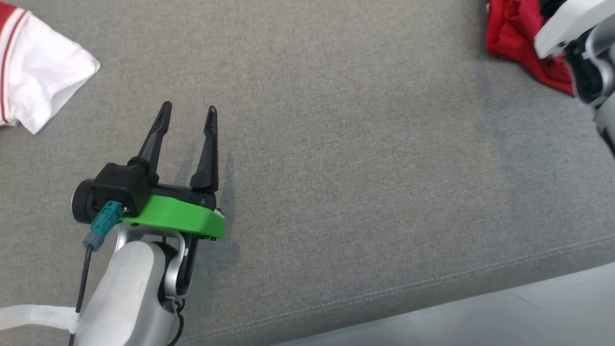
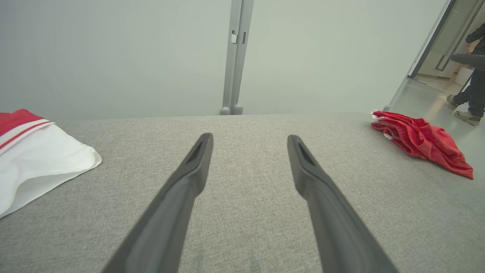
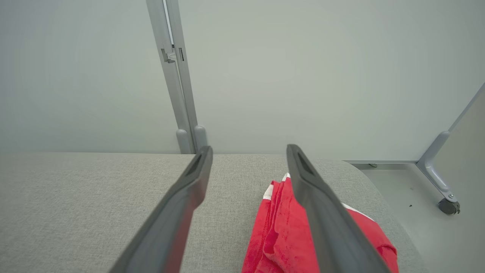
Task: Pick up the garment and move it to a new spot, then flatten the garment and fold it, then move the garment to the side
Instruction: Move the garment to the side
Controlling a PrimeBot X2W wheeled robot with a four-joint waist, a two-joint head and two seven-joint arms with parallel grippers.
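A crumpled red garment (image 1: 514, 33) lies at the far right of the grey fabric surface (image 1: 336, 144). In the right wrist view the red garment (image 3: 280, 235) sits just below and ahead of my right gripper (image 3: 249, 148), which is open and empty, one finger crossing over the cloth. In the left wrist view the red garment (image 2: 420, 142) lies off to the right. My left gripper (image 1: 189, 108) hovers open and empty over bare fabric at the left, and the left wrist view shows the same gripper (image 2: 250, 137) with nothing between its fingers.
A white garment with red trim (image 1: 38, 72) lies at the far left edge, also as the white garment (image 2: 38, 163). My right forearm (image 1: 576, 43) partly covers the red cloth. The surface's front edge drops to pale floor (image 1: 480, 317). A partition post (image 2: 235, 57) and a person's legs (image 2: 471, 98) stand beyond.
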